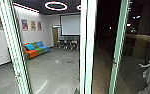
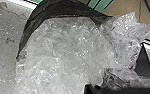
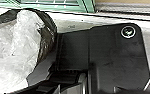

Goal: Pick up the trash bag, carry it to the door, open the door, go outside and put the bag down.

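Crumpled clear plastic (image 2: 66, 50) bulges out of the black trash bag (image 2: 48, 9), on the grey-floor side of the green door frame (image 1: 91, 50). Whether the left or right gripper is grasping it or released, I can't tell. Left of the door frame, deeper in the room, are an orange, green and blue sofa (image 1: 31, 53), framed pictures (image 1: 24, 25) on the wall and a white screen (image 1: 70, 25); right of it, darkness with small lights (image 1: 134, 17).
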Tool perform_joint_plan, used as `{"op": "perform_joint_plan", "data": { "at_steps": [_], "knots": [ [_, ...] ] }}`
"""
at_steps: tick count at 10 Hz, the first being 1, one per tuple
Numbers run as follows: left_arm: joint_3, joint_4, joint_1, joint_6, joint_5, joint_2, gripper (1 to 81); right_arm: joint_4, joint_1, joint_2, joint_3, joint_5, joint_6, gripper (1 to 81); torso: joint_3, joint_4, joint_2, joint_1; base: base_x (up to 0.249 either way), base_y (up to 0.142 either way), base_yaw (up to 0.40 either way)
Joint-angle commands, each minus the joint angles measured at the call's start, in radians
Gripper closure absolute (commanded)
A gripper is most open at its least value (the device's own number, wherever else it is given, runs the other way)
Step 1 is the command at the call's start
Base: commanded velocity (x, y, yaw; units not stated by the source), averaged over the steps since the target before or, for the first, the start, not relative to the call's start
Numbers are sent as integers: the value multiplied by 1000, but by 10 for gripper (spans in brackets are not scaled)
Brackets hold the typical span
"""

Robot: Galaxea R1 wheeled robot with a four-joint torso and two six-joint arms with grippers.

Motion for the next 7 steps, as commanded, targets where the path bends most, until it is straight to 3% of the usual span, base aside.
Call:
{"op": "perform_joint_plan", "data": {
  "at_steps": [1,7],
  "knots": [
    [-3,10,-73,4,49,1,811,6,63,15,7,-48,1,10,0,0,0,1,0,0,0],
    [-3,13,-73,8,55,3,811,4,62,16,8,-48,-4,10,0,0,0,1,0,0,0]
  ]
}}
